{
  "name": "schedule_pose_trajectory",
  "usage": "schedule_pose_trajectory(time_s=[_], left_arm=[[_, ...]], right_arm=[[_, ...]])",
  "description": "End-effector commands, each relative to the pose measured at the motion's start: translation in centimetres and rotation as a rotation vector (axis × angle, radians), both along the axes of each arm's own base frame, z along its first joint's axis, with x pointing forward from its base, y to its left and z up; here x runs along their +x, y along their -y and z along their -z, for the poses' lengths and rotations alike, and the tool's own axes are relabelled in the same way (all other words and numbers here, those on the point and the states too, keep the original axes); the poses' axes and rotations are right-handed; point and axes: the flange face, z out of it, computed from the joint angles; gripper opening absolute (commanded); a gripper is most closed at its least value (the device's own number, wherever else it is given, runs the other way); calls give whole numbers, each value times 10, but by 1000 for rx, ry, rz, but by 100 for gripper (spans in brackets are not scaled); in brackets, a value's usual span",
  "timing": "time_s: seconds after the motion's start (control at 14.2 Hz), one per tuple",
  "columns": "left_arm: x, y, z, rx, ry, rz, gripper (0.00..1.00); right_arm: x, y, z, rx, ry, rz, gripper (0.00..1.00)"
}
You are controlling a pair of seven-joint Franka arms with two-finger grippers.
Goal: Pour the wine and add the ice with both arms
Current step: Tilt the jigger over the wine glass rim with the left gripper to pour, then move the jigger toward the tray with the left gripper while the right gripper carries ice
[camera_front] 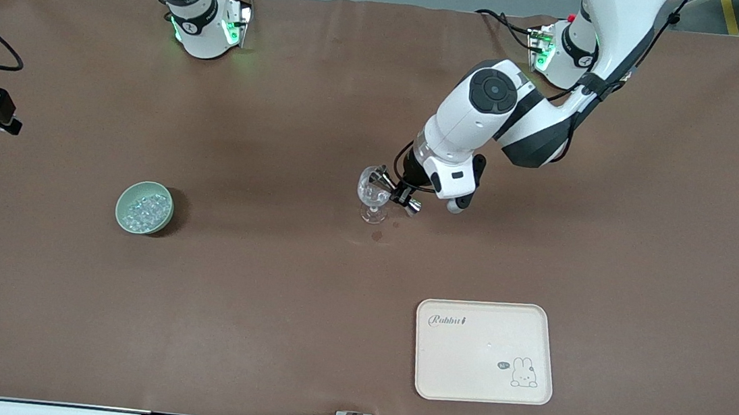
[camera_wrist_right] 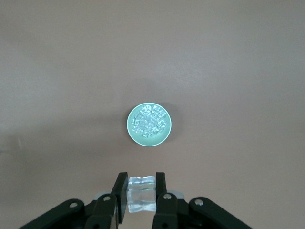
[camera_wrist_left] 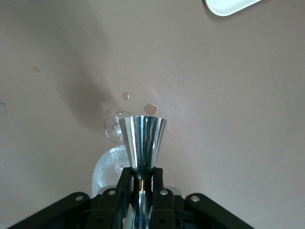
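Right gripper (camera_wrist_right: pixel 141 191) clamps an ice cube (camera_wrist_right: pixel 141 193) high above the bowl of ice (camera_wrist_right: pixel 149 122). Left gripper (camera_wrist_left: pixel 142 183) grips a steel jigger (camera_wrist_left: pixel 142 141) (tilted) at the stemmed glass (camera_front: pixel 373 194).

The table (camera_front: pixel 262 333) is covered in plain brown, marked by small darker stains (camera_front: pixel 377 235) beside the clear stemmed glass (camera_front: pixel 373 194). A pale green bowl (camera_front: pixel 144 207) holds clear, whitish-glinting ice (camera_front: pixel 147 210). The cream tray (camera_front: pixel 484 351) carries grey "Rabbit" lettering and a small outlined rabbit drawing; the jigger (camera_wrist_left: pixel 142 140) is mirror-bright silver.
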Motion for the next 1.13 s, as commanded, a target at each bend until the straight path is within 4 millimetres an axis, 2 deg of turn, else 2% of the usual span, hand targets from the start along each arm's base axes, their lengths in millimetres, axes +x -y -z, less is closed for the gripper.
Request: schedule_pose_trajectory(time_s=[0.0, 0.28, 0.49, 0.84, 1.06], left_arm=[[0, 4, -2, 28, 42, 25, 2], [3, 0, -11, -7, 4, -22, 1], [14, -10, -30, -147, -104, -30, 1], [59, -90, -42, -391, -211, -42, 1], [105, -135, -36, -573, -214, -165, 1]], right_arm=[[-7, 2, -3, 8, 12, 11, 1], [-7, 1, -3, 8, 12, 9, 1], [-7, 2, -3, 8, 14, 11, 1], [-7, 2, -3, 7, 15, 11, 1], [-7, 1, -5, 7, 17, 9, 1]])
